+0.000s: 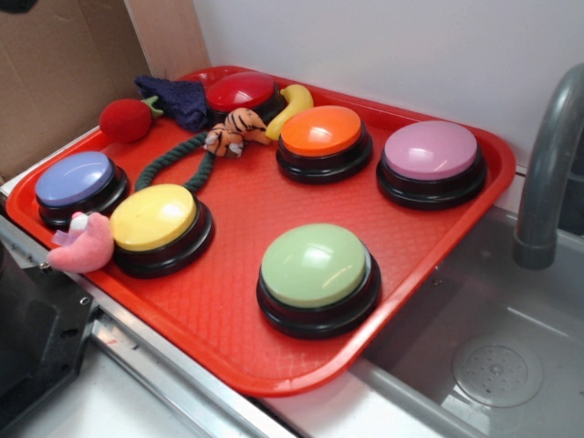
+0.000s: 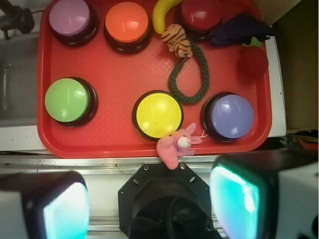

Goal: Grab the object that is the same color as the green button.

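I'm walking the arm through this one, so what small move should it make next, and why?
Probably move the open gripper forward over the tray toward the green rope loop, which matches the green button. The gripper holds nothing and sits off the tray's near edge.

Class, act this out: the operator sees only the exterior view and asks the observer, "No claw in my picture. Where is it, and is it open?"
Observer: In the wrist view the claw is open, fingers wide apart, on the near side of the tray's rim, past the pink plush.
Operator: The yellow button hides part of the green rope loop. Is it a closed ring?
Observer: Yes. From above, the whole green rope loop shows, closed, clear of the yellow button and joined to the tiger plush.
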You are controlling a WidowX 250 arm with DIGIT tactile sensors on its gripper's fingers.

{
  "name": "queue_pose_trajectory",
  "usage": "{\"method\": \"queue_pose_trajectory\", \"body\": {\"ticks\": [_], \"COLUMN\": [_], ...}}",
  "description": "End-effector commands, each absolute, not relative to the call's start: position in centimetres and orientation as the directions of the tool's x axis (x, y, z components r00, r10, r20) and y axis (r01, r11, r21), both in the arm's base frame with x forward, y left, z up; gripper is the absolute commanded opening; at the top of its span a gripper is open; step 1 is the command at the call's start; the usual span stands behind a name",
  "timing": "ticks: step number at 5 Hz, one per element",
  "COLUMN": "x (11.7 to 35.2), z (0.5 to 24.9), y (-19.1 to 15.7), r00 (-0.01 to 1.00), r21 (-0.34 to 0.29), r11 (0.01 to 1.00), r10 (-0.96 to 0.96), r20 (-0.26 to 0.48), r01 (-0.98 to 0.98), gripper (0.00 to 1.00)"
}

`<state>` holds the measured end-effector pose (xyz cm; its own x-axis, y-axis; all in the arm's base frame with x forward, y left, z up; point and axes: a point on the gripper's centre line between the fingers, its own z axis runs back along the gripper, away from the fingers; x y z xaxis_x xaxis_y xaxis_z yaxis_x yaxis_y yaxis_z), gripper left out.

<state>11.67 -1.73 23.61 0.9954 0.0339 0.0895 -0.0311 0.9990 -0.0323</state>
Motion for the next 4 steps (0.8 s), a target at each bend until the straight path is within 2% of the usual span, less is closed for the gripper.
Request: {"method": "queue_pose_trajectory", "body": {"ticks": [1, 2, 3, 4], "x": [11.7, 13.3, 15.1, 16.9], "z": [23.6, 22.2, 20.7, 17.9], "y": [-1.7, 0.0, 2.4, 5.3], "r00": [0.995, 0.993, 0.993, 0.991], "r21": [-0.032, -0.020, 0.007, 0.043], "r11": [0.999, 1.000, 1.000, 0.998], "r10": [0.034, 0.010, 0.001, 0.048], "r20": [0.089, 0.121, 0.119, 0.122], "r01": [-0.031, -0.008, -0.002, -0.053], "gripper": [1.00, 1.00, 1.00, 1.00]}}
